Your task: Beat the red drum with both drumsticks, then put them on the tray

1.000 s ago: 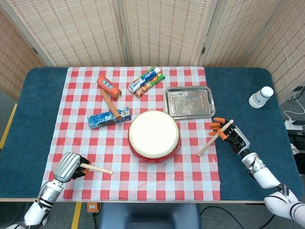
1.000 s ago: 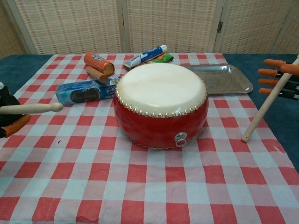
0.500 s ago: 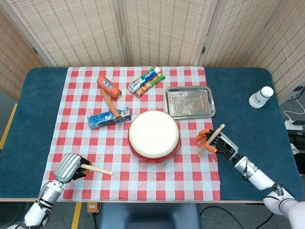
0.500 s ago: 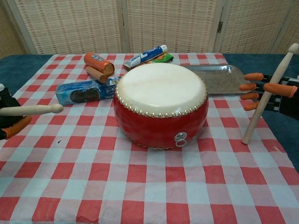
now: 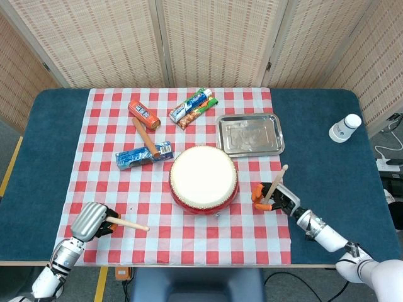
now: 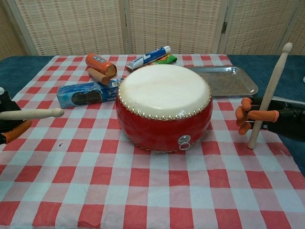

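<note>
The red drum [image 5: 203, 178] [image 6: 164, 107] with a cream skin stands mid-table on the checked cloth. My left hand [image 5: 91, 220] [image 6: 8, 125] grips one wooden drumstick [image 5: 128, 222] [image 6: 32, 113] near the front left edge, its tip pointing toward the drum. My right hand [image 5: 274, 197] [image 6: 259, 117], orange-tipped fingers curled, holds the other drumstick [image 5: 274, 184] [image 6: 269, 95] nearly upright just right of the drum, its lower end on the cloth. The steel tray [image 5: 249, 134] [image 6: 228, 80] lies behind the drum to the right, with nothing on it.
Behind the drum lie a blue biscuit pack [image 5: 143, 155] [image 6: 86, 94], an orange tube [image 5: 143, 114] [image 6: 101, 65], a brown roll [image 5: 144, 134] and toothpaste boxes [image 5: 194, 107] [image 6: 150, 57]. A white cup [image 5: 345, 128] stands on the blue table at the far right.
My right hand has moved left and nearer the drum, closing its fingers round the drumstick and tipping it more upright. The left hand and its stick have barely shifted.
</note>
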You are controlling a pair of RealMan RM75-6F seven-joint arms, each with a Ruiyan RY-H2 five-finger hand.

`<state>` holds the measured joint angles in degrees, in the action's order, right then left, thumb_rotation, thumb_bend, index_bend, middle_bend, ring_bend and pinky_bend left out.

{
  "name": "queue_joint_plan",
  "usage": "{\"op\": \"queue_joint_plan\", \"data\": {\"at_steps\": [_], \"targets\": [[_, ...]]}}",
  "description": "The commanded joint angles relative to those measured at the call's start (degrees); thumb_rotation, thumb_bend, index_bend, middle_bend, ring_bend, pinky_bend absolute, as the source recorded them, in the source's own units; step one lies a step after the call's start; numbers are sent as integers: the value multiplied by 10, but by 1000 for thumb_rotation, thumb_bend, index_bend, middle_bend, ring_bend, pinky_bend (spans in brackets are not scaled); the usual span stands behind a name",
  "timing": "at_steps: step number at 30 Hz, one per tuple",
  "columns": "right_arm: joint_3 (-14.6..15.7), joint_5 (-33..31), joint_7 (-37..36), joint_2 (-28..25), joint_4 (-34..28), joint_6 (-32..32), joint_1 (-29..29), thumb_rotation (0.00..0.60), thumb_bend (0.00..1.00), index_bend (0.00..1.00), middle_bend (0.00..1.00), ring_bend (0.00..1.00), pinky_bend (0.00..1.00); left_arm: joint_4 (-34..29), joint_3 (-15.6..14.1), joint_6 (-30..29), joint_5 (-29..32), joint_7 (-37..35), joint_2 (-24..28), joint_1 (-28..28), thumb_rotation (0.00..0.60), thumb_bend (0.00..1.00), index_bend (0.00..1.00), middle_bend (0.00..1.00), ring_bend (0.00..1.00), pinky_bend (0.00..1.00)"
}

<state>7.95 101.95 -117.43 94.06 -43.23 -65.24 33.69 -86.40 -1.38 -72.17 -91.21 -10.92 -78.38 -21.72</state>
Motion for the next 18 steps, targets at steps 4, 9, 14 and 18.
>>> {"op": "queue_joint_plan", "data": {"at_steps": [4, 9, 14, 18], "targets": [[10, -12, 33, 9, -10, 16, 7, 600, 0, 691, 591, 513, 524, 4, -1, 1, 0, -4, -2, 0, 600, 616, 1000, 1000, 1000, 1000], [13, -24, 63, 14, -17, 28, 7, 600, 0, 746, 621, 535, 533, 9, -2, 1, -1, -9, -4, 0, 600, 616, 1000, 1000, 1000, 1000], [13, -35, 90, 18, -25, 33, 7, 600, 0, 821, 667, 570, 545, 14, -3, 0, -2, -15, -5, 1, 600, 616, 1000, 1000, 1000, 1000], [5, -52, 125, 26, -31, 43, 4, 600, 0, 927, 745, 643, 598, 18, -2, -2, -3, -21, -7, 1, 600, 616, 1000, 1000, 999, 1000]]}}
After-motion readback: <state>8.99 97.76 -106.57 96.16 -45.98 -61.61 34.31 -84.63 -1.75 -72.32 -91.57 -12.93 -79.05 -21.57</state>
